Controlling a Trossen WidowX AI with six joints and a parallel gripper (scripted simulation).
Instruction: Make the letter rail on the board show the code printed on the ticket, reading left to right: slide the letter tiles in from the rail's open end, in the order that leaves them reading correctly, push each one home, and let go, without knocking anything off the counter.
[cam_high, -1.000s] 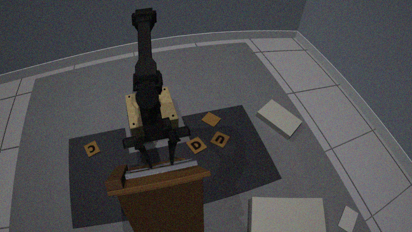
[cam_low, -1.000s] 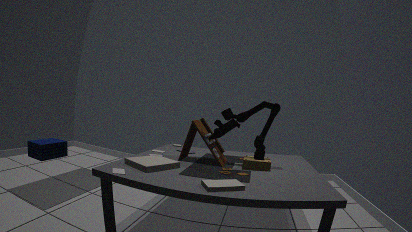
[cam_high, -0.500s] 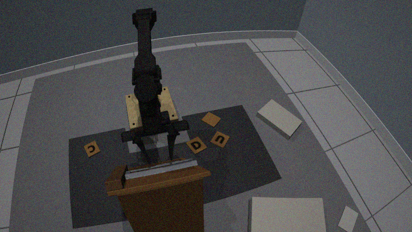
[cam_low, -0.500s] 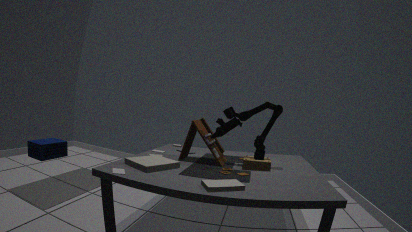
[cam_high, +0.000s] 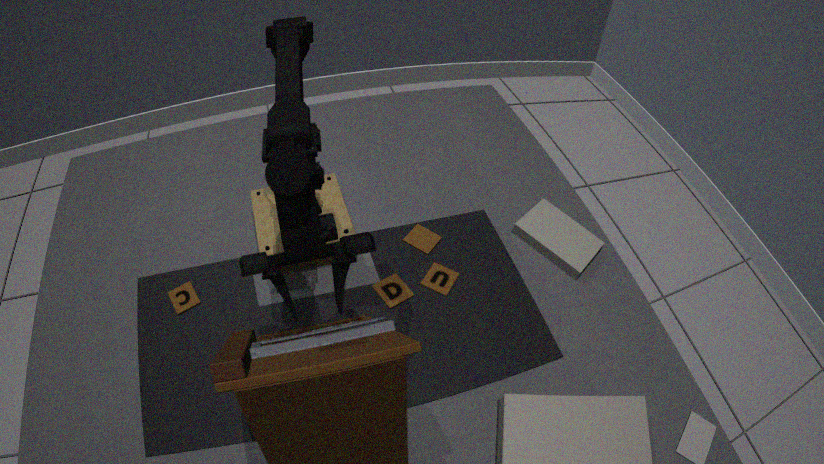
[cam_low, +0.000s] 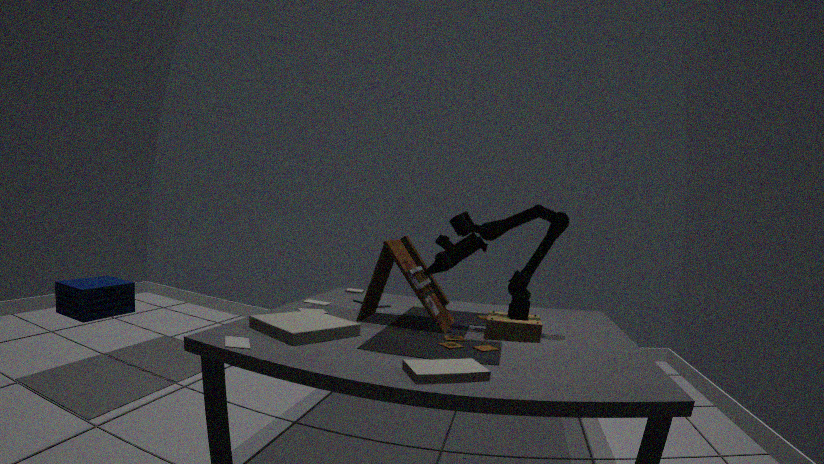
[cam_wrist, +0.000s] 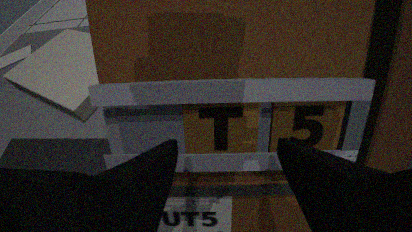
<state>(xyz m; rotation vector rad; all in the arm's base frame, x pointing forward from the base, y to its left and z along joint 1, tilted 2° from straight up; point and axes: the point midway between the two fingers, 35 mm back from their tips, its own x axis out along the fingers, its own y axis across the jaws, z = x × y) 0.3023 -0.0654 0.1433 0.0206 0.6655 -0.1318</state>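
Two tiles are in the letter rail (cam_high: 322, 338) (cam_low: 423, 282) (cam_wrist: 230, 90) on the board (cam_high: 334, 352) (cam_low: 403, 253) (cam_wrist: 300, 40): the T tile (cam_wrist: 220, 135) in the middle and the 5 tile (cam_wrist: 306, 125) to its right, both upright and reading properly. The visible print on the ticket (cam_wrist: 225, 205) says UT5 — a finger crowds its left edge, so I can't rule out another character there, though the rail seems to have room for just one more tile. By that reading the job is about two-thirds done, with the U left to go in last

Gripper (cam_high: 317, 315) (cam_low: 427, 273) (cam_wrist: 227, 146) jaws stand fairly wide around the T's place and hold nothing, so the T looks let go. A narrow pale gap shows between T and 5, with another between the 5 and the end block (cam_high: 233, 354) (cam_wrist: 395, 100); whether both count as fully home is hard to say, and a small push may be needed

The U tile (cam_high: 439, 278) (cam_low: 451, 344) lies on the dark mat (cam_high: 490, 322), out toward the rail's open end and turned nearly upside down in the top view — it will likely need turning before entry. Beside it lies the D tile (cam_high: 393, 290) (cam_low: 455, 338), probably a spare, as is the C tile (cam_high: 183, 297) across the mat
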